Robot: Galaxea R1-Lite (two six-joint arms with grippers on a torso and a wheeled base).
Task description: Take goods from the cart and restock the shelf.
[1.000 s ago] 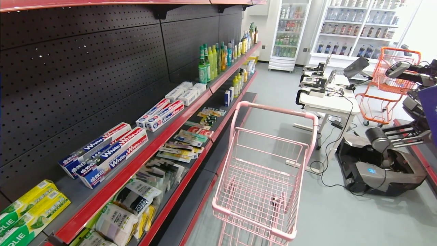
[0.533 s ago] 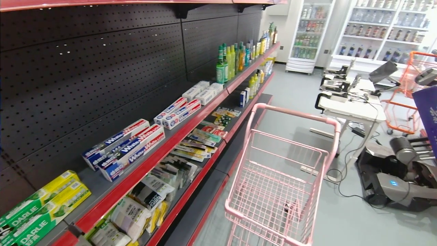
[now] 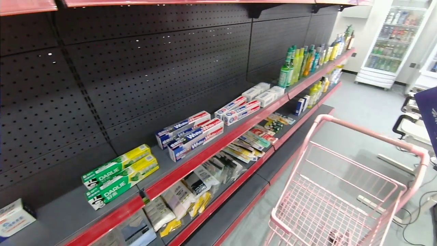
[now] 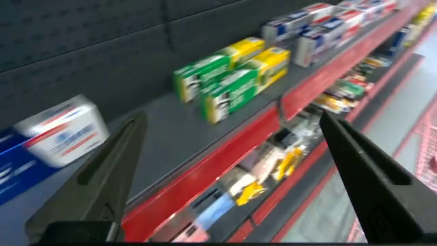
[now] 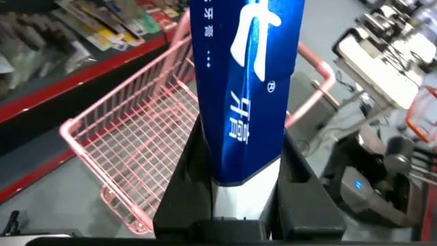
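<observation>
A long blue toothpaste box (image 5: 246,68) stands upright in my right gripper (image 5: 246,167), which is shut on its lower end above the pink cart (image 5: 68,126). In the head view the blue box (image 3: 428,112) shows at the right edge, over the pink cart (image 3: 368,135). My left gripper (image 4: 232,117) is open and holds nothing, and it faces the grey shelf board (image 4: 171,147) near the green and yellow boxes (image 4: 232,75). The red-edged shelf (image 3: 218,150) carries green and yellow boxes (image 3: 119,174) and white and blue toothpaste boxes (image 3: 191,133).
A blue box with a white end (image 3: 13,217) lies at the left of the view, with bare board between it and the green boxes. Bottles (image 3: 300,63) stand farther right. A lower shelf (image 3: 239,205) holds packets and tubes. A drinks fridge (image 3: 385,44) stands at the aisle's end.
The head camera has swung left toward the shelf, so the whole picture has shifted right. The blue box stays at the right edge. No goods on the shelf have moved.
</observation>
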